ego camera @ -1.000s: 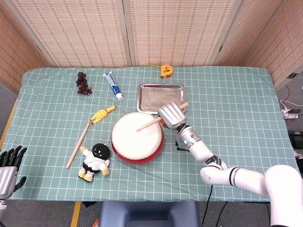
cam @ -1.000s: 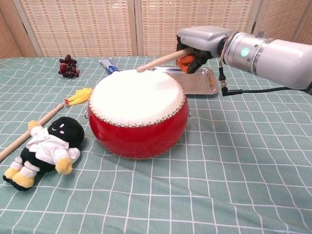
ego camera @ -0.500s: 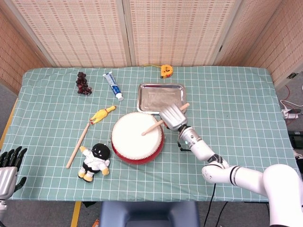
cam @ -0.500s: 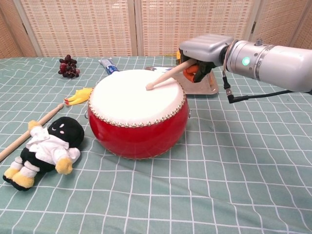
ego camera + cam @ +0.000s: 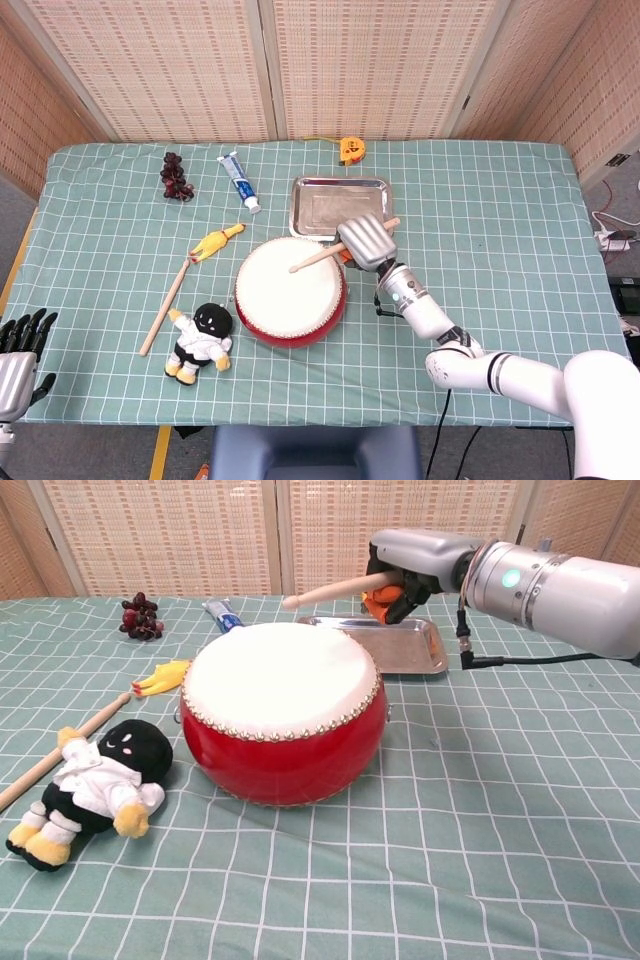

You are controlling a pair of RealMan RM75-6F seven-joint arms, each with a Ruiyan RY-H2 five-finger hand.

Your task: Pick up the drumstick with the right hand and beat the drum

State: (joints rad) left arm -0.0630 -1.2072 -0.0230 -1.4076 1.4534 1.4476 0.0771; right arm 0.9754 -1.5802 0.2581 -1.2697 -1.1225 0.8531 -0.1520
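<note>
A red drum (image 5: 291,291) (image 5: 282,715) with a white skin stands mid-table. My right hand (image 5: 366,241) (image 5: 412,568) grips a wooden drumstick (image 5: 322,258) (image 5: 335,590) at the drum's far right edge. The stick's tip is raised clear above the skin, pointing left. A second drumstick (image 5: 165,308) (image 5: 62,753) lies on the cloth left of the drum. My left hand (image 5: 20,352) hangs at the table's near left corner, fingers apart, holding nothing.
A steel tray (image 5: 340,206) (image 5: 395,644) lies just behind the drum. A plush doll (image 5: 203,341) (image 5: 93,789), a rubber chicken (image 5: 216,243), a toothpaste tube (image 5: 240,181), grapes (image 5: 176,176) and a yellow tape measure (image 5: 351,150) are spread over the left and far side.
Half a second ago the stick's tip was down on the drum skin. Now my right hand has lifted it up off the skin.
</note>
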